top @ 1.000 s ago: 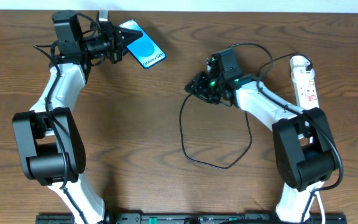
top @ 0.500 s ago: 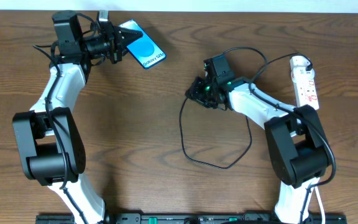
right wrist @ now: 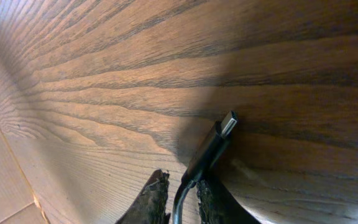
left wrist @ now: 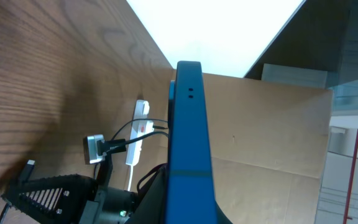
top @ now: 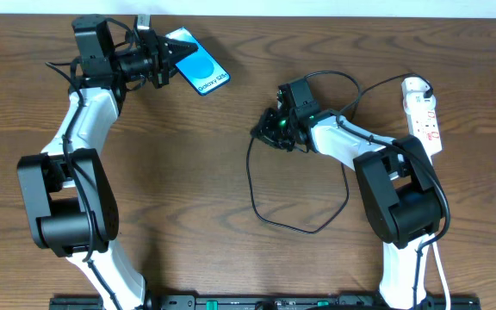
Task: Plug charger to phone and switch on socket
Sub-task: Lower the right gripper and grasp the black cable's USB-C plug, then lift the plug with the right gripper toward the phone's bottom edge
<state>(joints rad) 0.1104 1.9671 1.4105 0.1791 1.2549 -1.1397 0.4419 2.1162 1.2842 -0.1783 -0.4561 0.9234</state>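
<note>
My left gripper (top: pixel 172 53) is shut on the phone (top: pixel 200 65), a slim blue-screened handset held at the far left of the table; in the left wrist view the phone (left wrist: pixel 188 149) stands edge-on between the jaws. My right gripper (top: pixel 261 129) is closing on the charger (top: pixel 298 226), a thin black cable looping across the table's middle. In the right wrist view the cable's plug tip (right wrist: pixel 227 122) sticks out past the fingertips (right wrist: pixel 157 190), close over the wood. The socket (top: pixel 424 114), a white power strip, lies at the far right; it also shows in the left wrist view (left wrist: pixel 138 134).
The wooden table (top: pixel 170 198) carries the cable's loop in its middle. A thick white cord (top: pixel 443 275) runs down the right side by the right arm's base. A cardboard wall (left wrist: pixel 266 143) stands beyond the table.
My right gripper has moved left, toward the phone, and down to the cable's plug end. The left arm and the phone have not moved.
</note>
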